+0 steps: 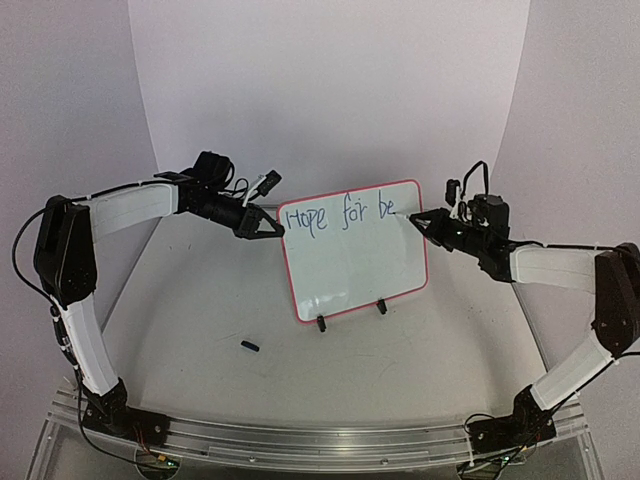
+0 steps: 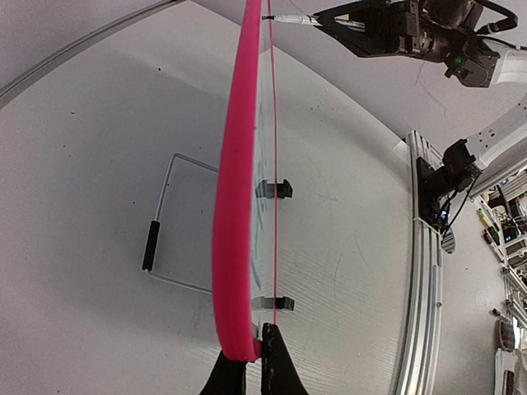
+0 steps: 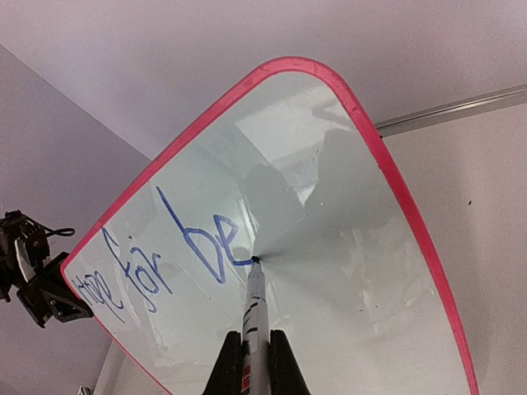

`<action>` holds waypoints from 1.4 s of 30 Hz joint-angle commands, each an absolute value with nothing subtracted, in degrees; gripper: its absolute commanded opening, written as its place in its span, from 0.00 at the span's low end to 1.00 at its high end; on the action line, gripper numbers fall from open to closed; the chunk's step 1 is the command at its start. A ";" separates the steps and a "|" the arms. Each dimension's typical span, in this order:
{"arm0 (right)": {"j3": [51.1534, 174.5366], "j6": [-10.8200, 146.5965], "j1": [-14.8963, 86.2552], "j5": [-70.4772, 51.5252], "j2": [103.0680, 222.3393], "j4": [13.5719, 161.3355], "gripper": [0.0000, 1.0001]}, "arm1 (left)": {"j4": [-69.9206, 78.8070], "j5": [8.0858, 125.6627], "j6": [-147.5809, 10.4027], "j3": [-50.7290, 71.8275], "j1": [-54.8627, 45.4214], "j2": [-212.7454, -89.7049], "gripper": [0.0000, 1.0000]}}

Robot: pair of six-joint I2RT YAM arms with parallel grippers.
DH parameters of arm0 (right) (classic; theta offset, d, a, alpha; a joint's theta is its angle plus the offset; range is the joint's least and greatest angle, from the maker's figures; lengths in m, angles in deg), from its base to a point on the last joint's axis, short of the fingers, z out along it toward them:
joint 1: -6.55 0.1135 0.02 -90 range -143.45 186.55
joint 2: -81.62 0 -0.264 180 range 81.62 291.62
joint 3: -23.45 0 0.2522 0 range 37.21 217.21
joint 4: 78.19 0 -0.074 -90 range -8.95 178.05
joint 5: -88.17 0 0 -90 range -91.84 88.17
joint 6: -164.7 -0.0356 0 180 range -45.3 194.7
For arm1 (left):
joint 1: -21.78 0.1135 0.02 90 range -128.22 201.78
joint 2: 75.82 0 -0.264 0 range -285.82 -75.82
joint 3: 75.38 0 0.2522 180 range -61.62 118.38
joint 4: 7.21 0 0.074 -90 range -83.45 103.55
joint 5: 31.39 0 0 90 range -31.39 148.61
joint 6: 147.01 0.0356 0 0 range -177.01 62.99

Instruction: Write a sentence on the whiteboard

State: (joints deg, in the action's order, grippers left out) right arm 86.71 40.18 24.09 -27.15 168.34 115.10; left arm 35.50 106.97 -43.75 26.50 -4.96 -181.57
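The whiteboard [image 1: 355, 275] stands upright on two black clip feet at the middle of the table, with a red-pink frame. The sentence [image 1: 340, 214] in blue marker reads "Hope for be" along its top. My left gripper [image 1: 278, 229] is shut on the board's left edge; the left wrist view shows the frame [image 2: 235, 206] edge-on between my fingers. My right gripper [image 1: 414, 217] is shut on a white marker [image 3: 254, 309], whose tip touches the board just after the "e" [image 3: 216, 262].
A small dark marker cap [image 1: 250, 346] lies on the table in front of the board's left side. A wire stand [image 2: 169, 226] with a black grip lies behind the board. An aluminium rail [image 1: 300, 440] runs along the near edge.
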 commanded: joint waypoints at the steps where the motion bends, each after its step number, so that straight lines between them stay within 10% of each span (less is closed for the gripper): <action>1: 87.81 40.65 23.95 -24.80 166.69 114.63 0.00 | 42.51 103.23 -38.96 25.39 -7.46 -182.73 0.00; 42: 95.34 49.31 19.59 -40.41 165.23 105.37 0.00 | 43.02 102.20 -38.45 25.39 -7.50 -182.06 0.00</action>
State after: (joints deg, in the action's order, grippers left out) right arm 91.98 48.13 19.79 -39.77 163.78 104.52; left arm 35.56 106.84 -43.29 26.56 -5.32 -181.31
